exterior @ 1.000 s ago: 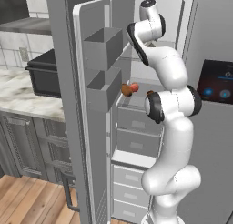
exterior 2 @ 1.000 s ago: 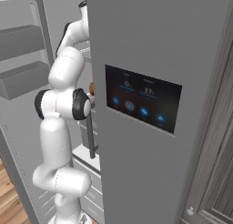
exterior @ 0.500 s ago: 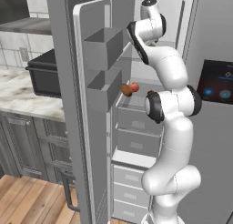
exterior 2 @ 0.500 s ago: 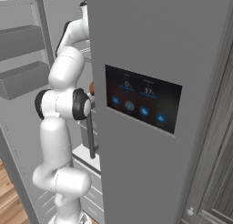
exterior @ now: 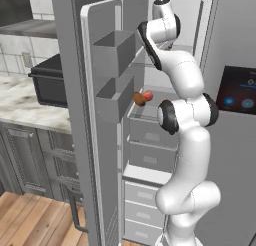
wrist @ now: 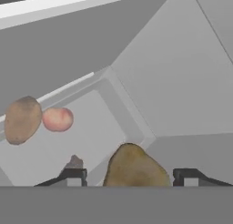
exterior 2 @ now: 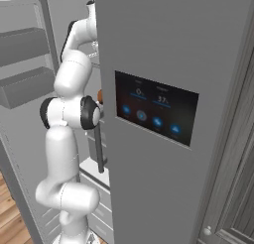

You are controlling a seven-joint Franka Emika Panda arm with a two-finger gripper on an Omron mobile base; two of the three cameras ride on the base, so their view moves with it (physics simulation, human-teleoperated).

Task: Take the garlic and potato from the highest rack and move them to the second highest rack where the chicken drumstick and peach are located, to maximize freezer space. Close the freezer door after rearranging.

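Gripper [wrist: 129,177] jaws, part open, flank the potato [wrist: 135,167]; closing for the grasp, lift to follow.

Matt brown, rough-looking skin on the potato [wrist: 136,169] and on the chicken drumstick [wrist: 22,119]; smooth, faintly shiny pink skin on the peach [wrist: 58,119]. Flat matt grey, like brushed metal, on the freezer door [exterior: 102,140], with pale matt plastic on the rack [wrist: 91,127] and glossy white plastic with dark joints on the arm [exterior: 185,90]. Veined, polished stone on the counter [exterior: 25,107], glossy black glass on the display panel [exterior 2: 156,114], warm planked wood on the floor [exterior: 30,220].
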